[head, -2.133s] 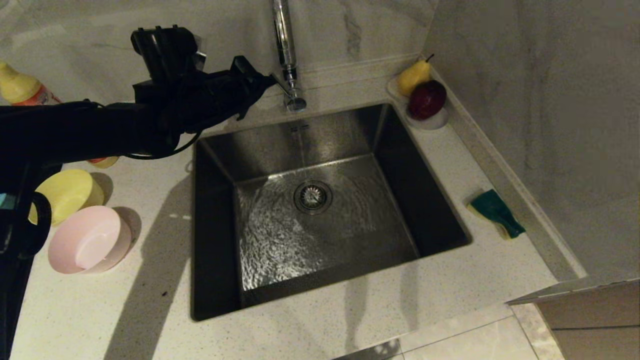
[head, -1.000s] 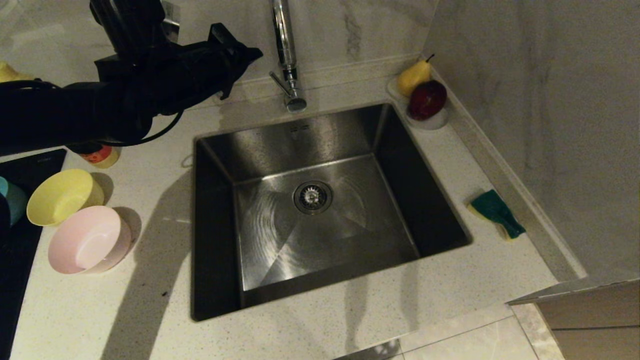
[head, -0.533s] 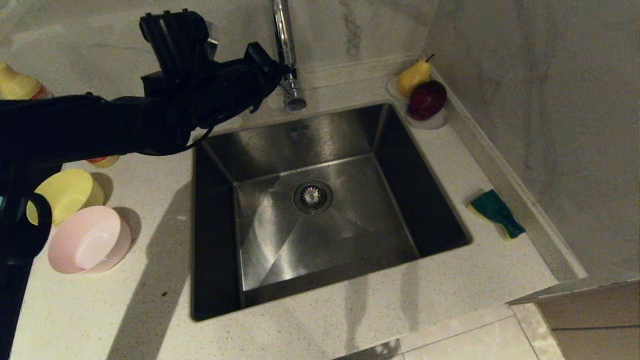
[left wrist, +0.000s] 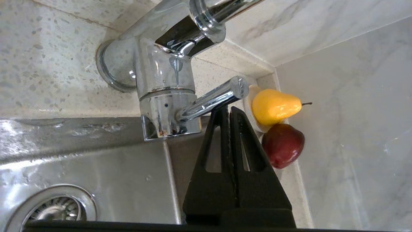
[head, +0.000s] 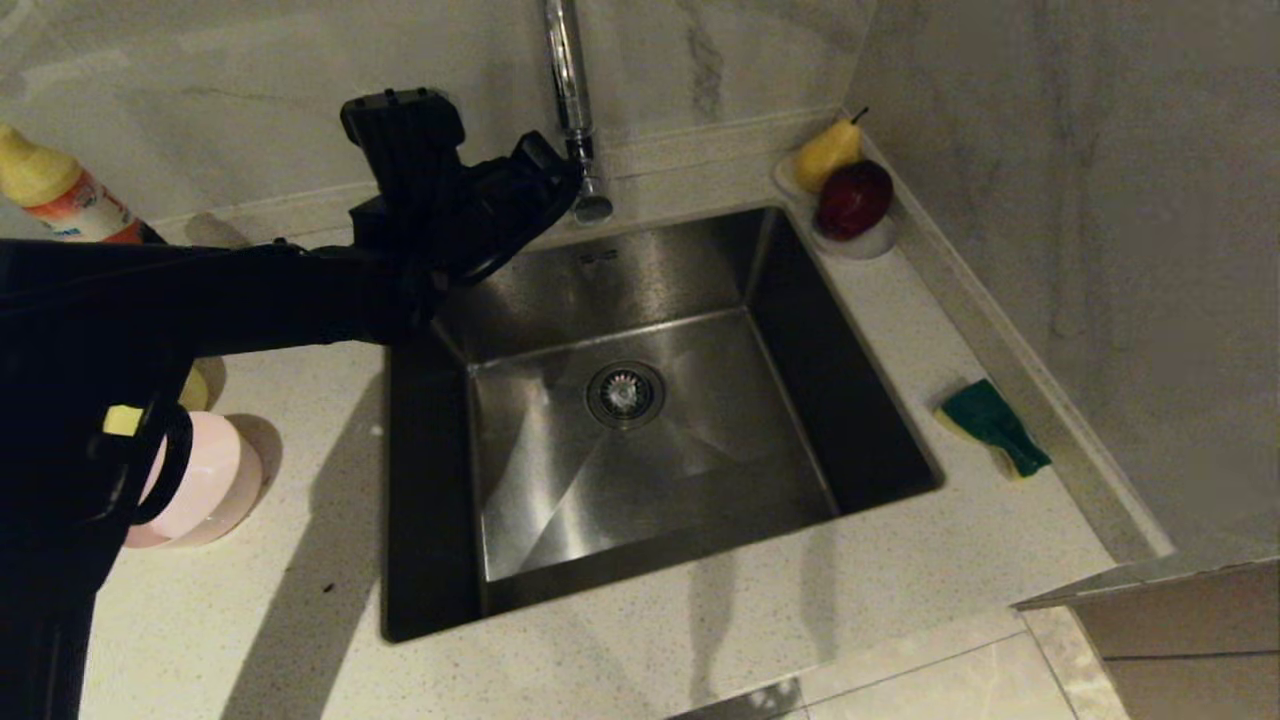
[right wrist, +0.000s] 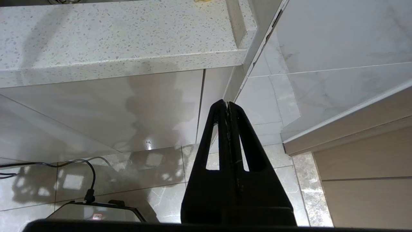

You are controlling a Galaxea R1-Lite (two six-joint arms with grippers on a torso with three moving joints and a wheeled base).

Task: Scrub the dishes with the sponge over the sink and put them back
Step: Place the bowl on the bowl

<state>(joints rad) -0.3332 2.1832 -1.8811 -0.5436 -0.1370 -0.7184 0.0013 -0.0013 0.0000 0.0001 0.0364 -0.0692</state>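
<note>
Head view shows me the sink (head: 640, 300), a big steel basin now dry-looking where water rippled two seconds back, with my left gripper (head: 560, 175) clenched empty, its tips (left wrist: 229, 111) just under the tap lever (left wrist: 212, 98), nearer the tap than a second ago. Pink bowl (head: 215, 480) sits left of the basin, sponge (head: 990, 425) on the right counter. Right gripper (right wrist: 228, 106) hangs parked in front of the counter's edge, pressed closed on nothing.

My worktop is a pale speckled stone counter (head: 300, 640) with the steel sink (head: 640, 420) set into it. To my right the green-and-yellow sponge (head: 992, 426) lies flat near the wall; to my left sit a pink bowl (head: 205, 485) and a detergent bottle (head: 60, 200).
</note>
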